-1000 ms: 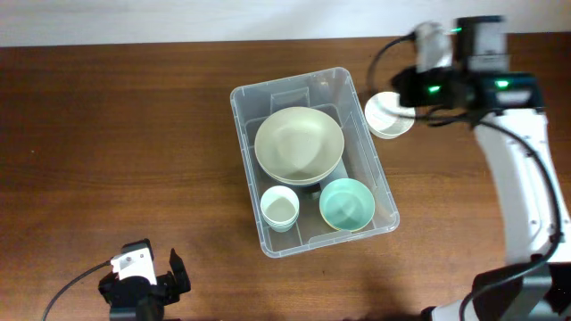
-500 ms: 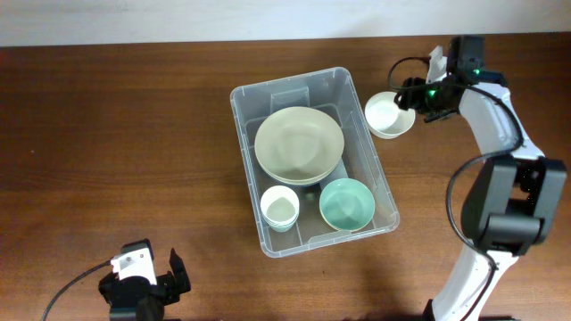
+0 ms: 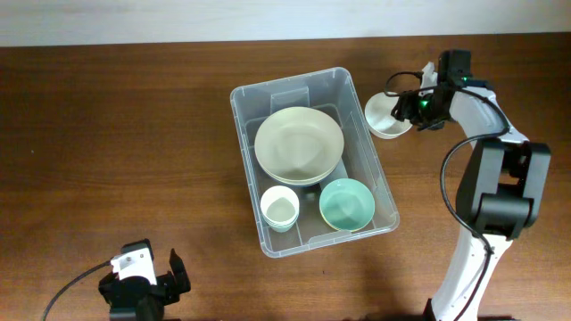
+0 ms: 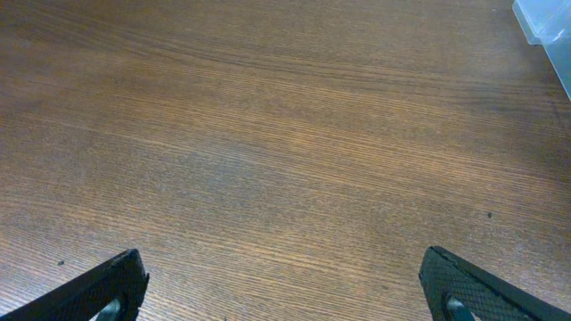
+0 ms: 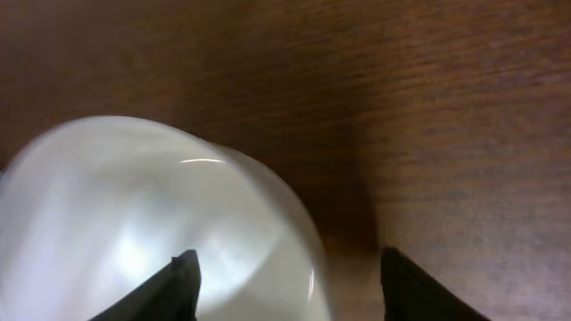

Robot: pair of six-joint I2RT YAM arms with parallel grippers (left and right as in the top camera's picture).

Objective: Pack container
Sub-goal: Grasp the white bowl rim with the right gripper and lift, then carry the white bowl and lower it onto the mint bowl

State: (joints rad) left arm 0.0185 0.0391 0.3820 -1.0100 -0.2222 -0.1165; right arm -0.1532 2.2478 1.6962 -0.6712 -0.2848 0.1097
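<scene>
The clear plastic container [image 3: 384, 192] stands mid-table, and one corner [image 4: 549, 22] shows in the left wrist view. In it lie a large pale green bowl [image 3: 299, 144], a small white cup [image 3: 279, 208] and a teal bowl [image 3: 346, 203]. A small white bowl [image 3: 384, 114] [image 5: 134, 214] sits on the table just right of the container. My right gripper [image 3: 408, 105] [image 5: 285, 294] is open and astride this bowl's right rim, one finger over the inside, the other outside. My left gripper [image 3: 156, 283] [image 4: 285, 303] stands wide open over bare wood at the front left.
The wooden table [image 3: 116, 152] is bare on its left half. The right arm [image 3: 500, 178] runs down the right side from the white bowl to the front edge. A pale wall strip [image 3: 178, 18] borders the table's far edge.
The right arm has come down from high above the table to the white bowl, and its jaws, shut before, now stand apart over the rim. The left arm has not moved.
</scene>
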